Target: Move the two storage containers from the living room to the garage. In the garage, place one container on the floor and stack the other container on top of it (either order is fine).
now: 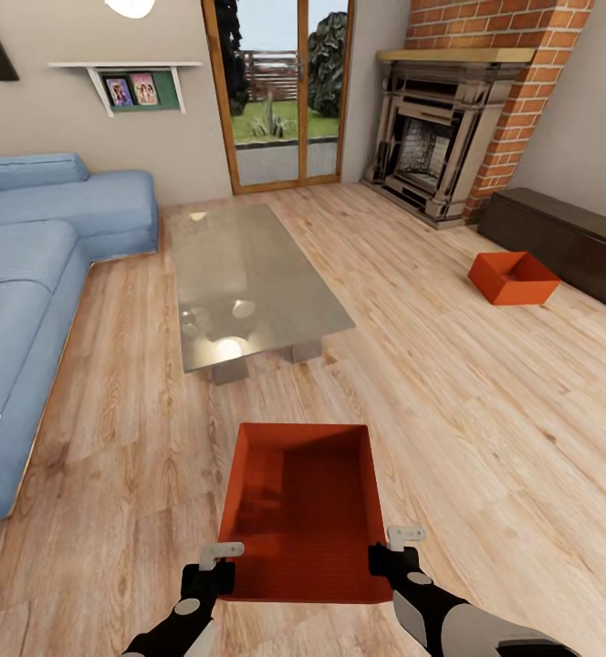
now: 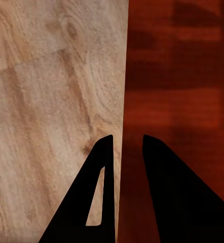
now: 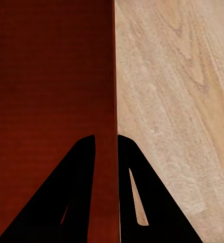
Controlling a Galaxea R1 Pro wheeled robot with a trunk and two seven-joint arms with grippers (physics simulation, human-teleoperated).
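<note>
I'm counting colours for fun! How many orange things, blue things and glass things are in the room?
Orange bins: 2, one between the grippers, one near the fireplace
Blue sofas: 1
Glass tables: 1
Total: 4

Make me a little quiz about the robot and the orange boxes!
1. True or false: both grippers pinch the near container's side walls.
2. Where is the other container? A) on the sofa B) on the wood floor near the fireplace C) on the glass table
3. What is inside the near container?

Key: 1 true: left gripper, right gripper, a wall between each one's fingers. 2 B. 3 Nothing.
</note>
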